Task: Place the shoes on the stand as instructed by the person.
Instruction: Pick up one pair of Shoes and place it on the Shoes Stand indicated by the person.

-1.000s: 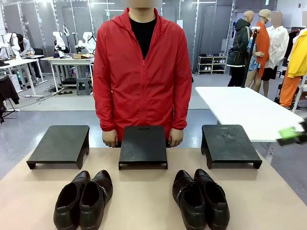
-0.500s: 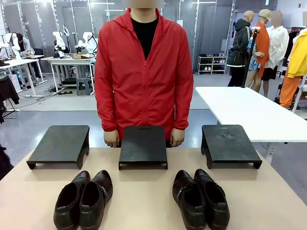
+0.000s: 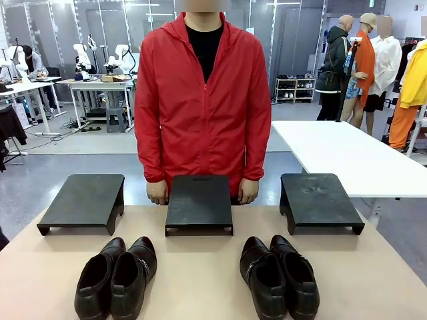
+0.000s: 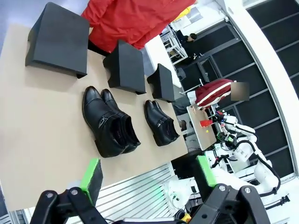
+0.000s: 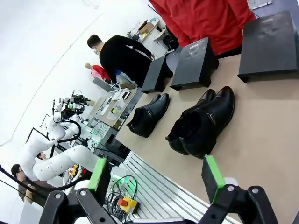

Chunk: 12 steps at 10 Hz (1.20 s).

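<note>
1. The shoes [image 3: 93,288] stand as two pairs on the near half of the tabletop [image 3: 200,280]; the left pair [image 3: 117,277] is toward the near left corner and the right pair [image 3: 279,279] toward the near right corner, toes aimed at the far edge, the two shoes of each pair touching side by side
2. Along the far edge stand the left stand [image 3: 83,202], the middle stand [image 3: 199,203] and the right stand [image 3: 320,202], all bare; the person [image 3: 203,107] stands behind the middle one, one hand [image 3: 157,193] and the other hand [image 3: 248,192] low at either side of it, showing no pointing gesture
3. The glossy leather probably slips under the pads; the heel and sole look stiff, the upper softer, the weight likely modest; the rim of the heel opening seems the best hold, one finger inside, since the partner shoe leaves no room between
4. The left gripper [image 4: 148,179] has its jaws wide apart and empty, off the near edge, well apart from the left pair
5. The right gripper [image 5: 156,179] is likewise spread wide, holding and touching nothing, well short of the right pair
</note>
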Each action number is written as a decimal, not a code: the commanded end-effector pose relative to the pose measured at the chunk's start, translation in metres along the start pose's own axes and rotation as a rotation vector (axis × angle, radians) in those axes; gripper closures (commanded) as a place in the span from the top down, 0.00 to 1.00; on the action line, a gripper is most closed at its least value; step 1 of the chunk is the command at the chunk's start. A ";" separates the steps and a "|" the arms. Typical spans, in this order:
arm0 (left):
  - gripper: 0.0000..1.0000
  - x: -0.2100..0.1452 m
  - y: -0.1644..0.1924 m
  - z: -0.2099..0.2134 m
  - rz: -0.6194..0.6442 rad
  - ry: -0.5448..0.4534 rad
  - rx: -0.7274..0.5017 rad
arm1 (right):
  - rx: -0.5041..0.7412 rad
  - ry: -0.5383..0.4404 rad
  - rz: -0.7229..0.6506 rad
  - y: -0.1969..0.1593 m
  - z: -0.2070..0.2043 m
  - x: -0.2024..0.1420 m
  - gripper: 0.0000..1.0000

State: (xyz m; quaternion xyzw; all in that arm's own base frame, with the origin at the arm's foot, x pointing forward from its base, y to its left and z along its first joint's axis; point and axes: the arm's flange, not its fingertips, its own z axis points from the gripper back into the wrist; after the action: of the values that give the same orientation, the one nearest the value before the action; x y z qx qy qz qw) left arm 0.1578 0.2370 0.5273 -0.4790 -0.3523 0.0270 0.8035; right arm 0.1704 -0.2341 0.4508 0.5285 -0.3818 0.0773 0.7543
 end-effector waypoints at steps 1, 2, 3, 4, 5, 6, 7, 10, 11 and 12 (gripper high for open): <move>1.00 0.001 -0.002 0.003 -0.021 0.000 -0.012 | -0.003 0.003 0.026 0.007 -0.001 0.004 1.00; 1.00 0.001 -0.002 0.003 -0.021 0.000 -0.012 | -0.003 0.003 0.026 0.007 -0.001 0.004 1.00; 1.00 0.001 -0.002 0.003 -0.021 0.000 -0.012 | -0.003 0.003 0.026 0.007 -0.001 0.004 1.00; 1.00 0.001 -0.002 0.003 -0.021 0.000 -0.012 | -0.003 0.003 0.026 0.007 -0.001 0.004 1.00; 1.00 0.001 -0.002 0.003 -0.021 0.000 -0.012 | -0.003 0.003 0.026 0.007 -0.001 0.004 1.00; 1.00 0.001 -0.002 0.003 -0.021 0.000 -0.012 | -0.003 0.003 0.026 0.007 -0.001 0.004 1.00; 1.00 0.001 -0.002 0.003 -0.021 0.000 -0.012 | -0.003 0.003 0.026 0.007 -0.001 0.004 1.00; 1.00 0.001 -0.002 0.003 -0.021 0.000 -0.012 | -0.003 0.003 0.026 0.007 -0.001 0.004 1.00; 1.00 0.001 -0.002 0.003 -0.021 0.000 -0.012 | -0.003 0.003 0.026 0.007 -0.001 0.004 1.00; 1.00 0.001 -0.002 0.003 -0.021 0.000 -0.012 | -0.003 0.003 0.026 0.007 -0.001 0.004 1.00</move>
State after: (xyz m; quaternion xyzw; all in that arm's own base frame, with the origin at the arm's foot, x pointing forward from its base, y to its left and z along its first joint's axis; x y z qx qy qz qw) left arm 0.1549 0.2379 0.5275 -0.4770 -0.3511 0.0276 0.8053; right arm 0.1707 -0.2310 0.4576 0.5235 -0.3784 0.0799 0.7592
